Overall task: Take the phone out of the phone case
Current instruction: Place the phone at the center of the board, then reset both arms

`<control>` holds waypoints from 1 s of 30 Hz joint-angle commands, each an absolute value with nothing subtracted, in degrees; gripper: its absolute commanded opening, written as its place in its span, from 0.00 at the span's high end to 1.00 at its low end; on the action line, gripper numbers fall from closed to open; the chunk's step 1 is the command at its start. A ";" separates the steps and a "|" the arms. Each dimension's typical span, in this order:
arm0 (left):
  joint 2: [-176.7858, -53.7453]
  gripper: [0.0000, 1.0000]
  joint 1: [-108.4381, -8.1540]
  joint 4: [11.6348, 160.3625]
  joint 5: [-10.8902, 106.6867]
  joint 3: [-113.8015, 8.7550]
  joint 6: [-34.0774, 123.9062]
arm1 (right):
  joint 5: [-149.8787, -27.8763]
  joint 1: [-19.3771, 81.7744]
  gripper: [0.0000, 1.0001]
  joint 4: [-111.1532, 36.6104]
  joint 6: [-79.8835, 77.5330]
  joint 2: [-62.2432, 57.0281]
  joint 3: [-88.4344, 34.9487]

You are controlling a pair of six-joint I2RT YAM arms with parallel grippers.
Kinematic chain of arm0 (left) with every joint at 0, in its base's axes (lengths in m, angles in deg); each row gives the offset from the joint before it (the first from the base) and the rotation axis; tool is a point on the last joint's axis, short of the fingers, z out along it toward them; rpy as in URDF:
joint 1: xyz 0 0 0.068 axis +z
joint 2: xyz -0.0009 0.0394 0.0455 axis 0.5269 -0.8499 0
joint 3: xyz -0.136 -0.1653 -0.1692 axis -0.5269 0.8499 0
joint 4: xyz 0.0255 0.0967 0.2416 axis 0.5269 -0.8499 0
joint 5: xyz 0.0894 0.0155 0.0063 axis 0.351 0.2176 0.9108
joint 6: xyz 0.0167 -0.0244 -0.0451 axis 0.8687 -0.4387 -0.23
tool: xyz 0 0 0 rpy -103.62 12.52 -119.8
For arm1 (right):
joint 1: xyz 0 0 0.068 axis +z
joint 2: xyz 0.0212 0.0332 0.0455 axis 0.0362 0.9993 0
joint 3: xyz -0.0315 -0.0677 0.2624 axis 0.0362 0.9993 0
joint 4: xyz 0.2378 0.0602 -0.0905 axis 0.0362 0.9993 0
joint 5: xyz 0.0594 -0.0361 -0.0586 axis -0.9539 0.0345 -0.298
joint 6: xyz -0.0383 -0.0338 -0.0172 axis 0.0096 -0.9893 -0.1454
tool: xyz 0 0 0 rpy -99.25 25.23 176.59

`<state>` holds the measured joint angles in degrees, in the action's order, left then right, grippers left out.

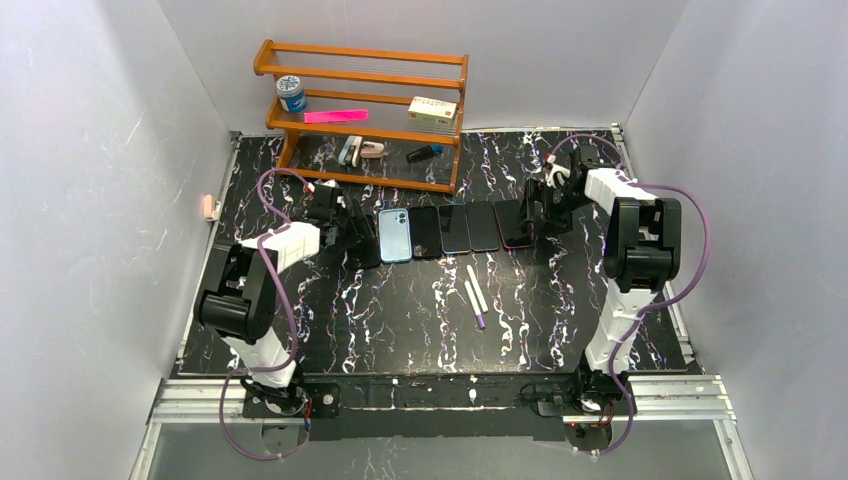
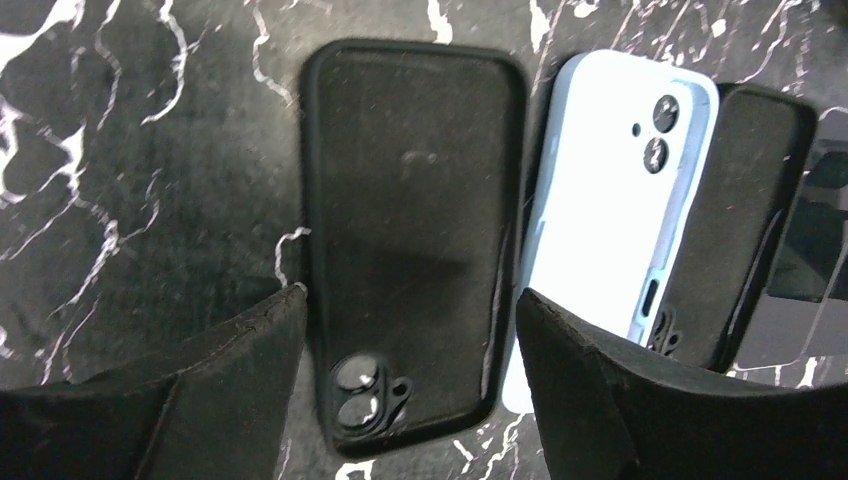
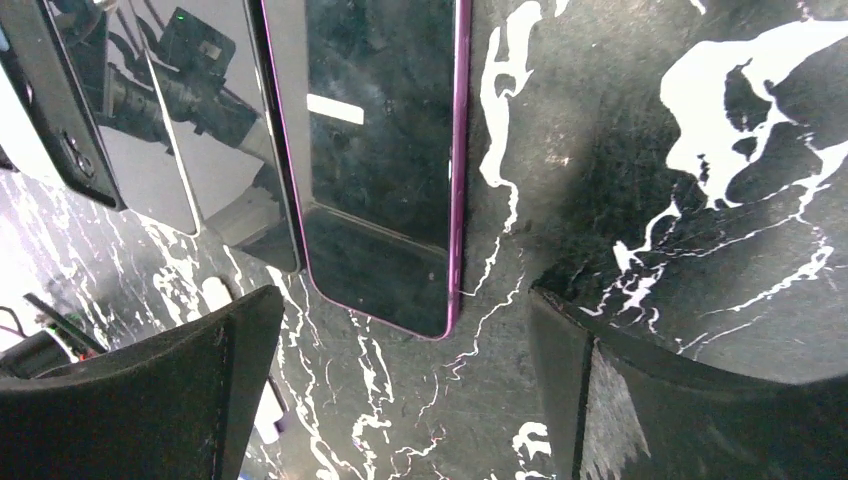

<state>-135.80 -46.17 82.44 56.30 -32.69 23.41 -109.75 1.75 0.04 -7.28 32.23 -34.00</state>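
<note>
Table: a black, white-veined table top was seen, walled in by pale panels.
Shelf: a wooden rack was set at the far edge, with a blue-lidded tub, a pink strip and a small box laid on it.
Arms: the left arm and the right arm were reached out to opposite ends of a row of handsets laid side by side.
Left gripper: the fingers were held apart, one on each side of the camera-cutout end of the black case; nothing was clamped.
Right gripper: the fingers were spread wide over the near end of the purple-edged phone, and nothing was gripped.
Black case: it was laid flat, inner side up and empty, at the left end of the row.
Light blue case: it was found empty, inner side up, just beside the black case's right edge.
Second black case: it was placed just beyond the light blue case.
Purple-edged phone: it was laid screen up at the right end of the row.
Pens: two were laid together nearer the arm bases, close to the row.
</note>
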 commanded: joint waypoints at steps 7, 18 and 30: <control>-140.29 0.25 -46.25 83.60 49.92 -34.99 22.51 | -106.11 6.87 0.02 -4.80 -7.52 34.13 -34.84; -133.94 0.22 -46.27 81.41 56.27 -32.70 22.13 | -102.38 7.78 0.01 -7.66 -4.26 26.36 -32.90; -104.63 0.03 -46.13 70.97 73.14 -32.15 29.76 | -92.52 7.78 0.01 -24.27 6.16 -2.89 -18.51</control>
<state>-116.85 -46.15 75.60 65.20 -31.31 25.27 -94.76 7.72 -14.69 1.86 7.44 -22.46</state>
